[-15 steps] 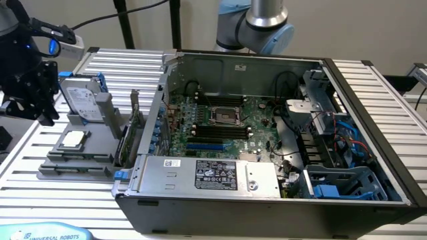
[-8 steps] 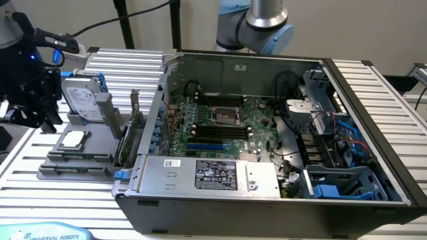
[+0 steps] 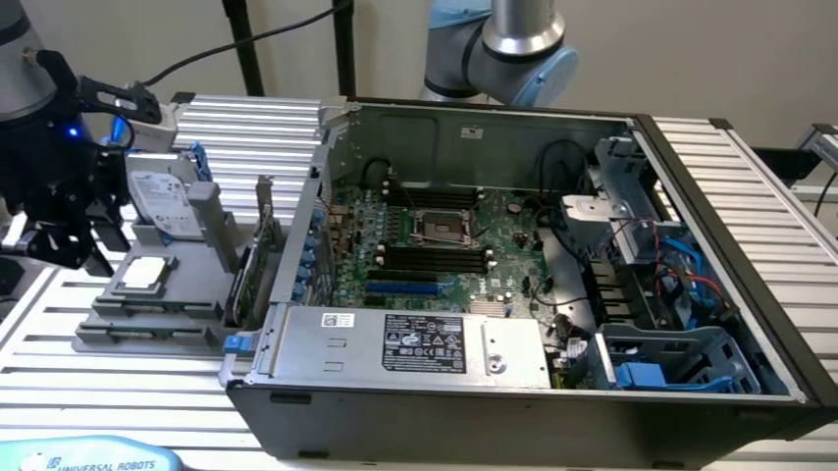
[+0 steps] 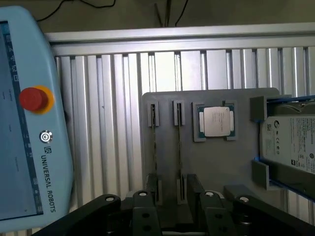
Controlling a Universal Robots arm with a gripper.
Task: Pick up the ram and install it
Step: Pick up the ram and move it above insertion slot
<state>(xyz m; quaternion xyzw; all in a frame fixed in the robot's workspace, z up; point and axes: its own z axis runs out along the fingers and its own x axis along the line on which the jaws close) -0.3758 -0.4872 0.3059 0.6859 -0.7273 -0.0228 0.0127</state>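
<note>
Two thin sticks stand on edge in the slots of a grey parts holder (image 4: pixel 216 172); I take them for ram (image 4: pixel 178 147), (image 4: pixel 153 147), seen edge-on as narrow lines. My black gripper (image 4: pixel 174 189) hangs over that end of the holder, jaws apart, one on each side of the nearer stick's line, with nothing between them. In the exterior view the gripper (image 3: pixel 77 257) is at the far left above the holder (image 3: pixel 98 334), well away from the open computer case (image 3: pixel 497 392). The motherboard (image 3: pixel 511 211) inside has long black memory slots (image 3: pixel 433 257).
On the holder also lie a square silver processor chip (image 4: pixel 215 121) and a hard drive (image 4: pixel 290 142). An upright green card (image 3: pixel 245 280) stands between holder and case. A blue teach pendant (image 4: pixel 29 123) lies beside the holder on the ribbed aluminium table (image 4: pixel 113 98).
</note>
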